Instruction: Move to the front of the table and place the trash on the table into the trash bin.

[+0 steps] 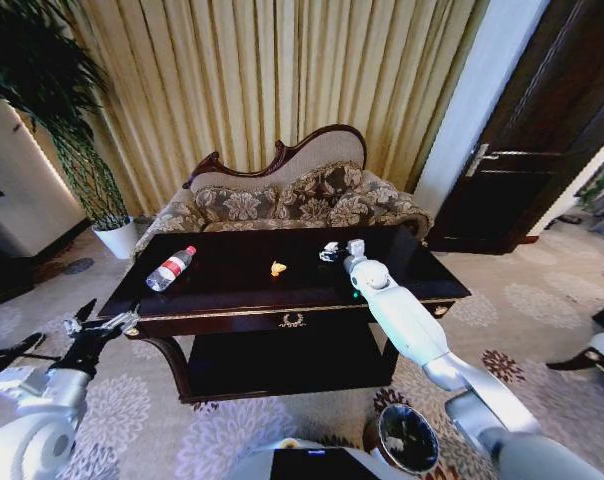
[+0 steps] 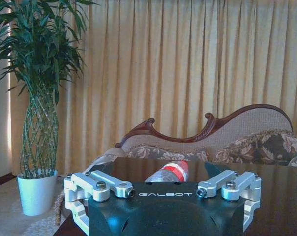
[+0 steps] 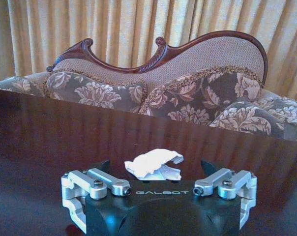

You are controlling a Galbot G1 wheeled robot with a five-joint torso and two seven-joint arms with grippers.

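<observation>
The trash bin (image 1: 407,437) sits nearest me, on the carpet below my right arm. My right gripper (image 1: 334,250) is out over the far right of the bench (image 1: 402,285), fingers spread around the white crumpled scrap (image 3: 153,162). I judge I should settle low and centred before closing, since the scrap is light and could skid. My left gripper (image 1: 104,322) hangs spread at the bench's near-left corner, facing the bottle (image 1: 170,268). The orange scrap (image 1: 277,268) lies mid-bench.
</observation>
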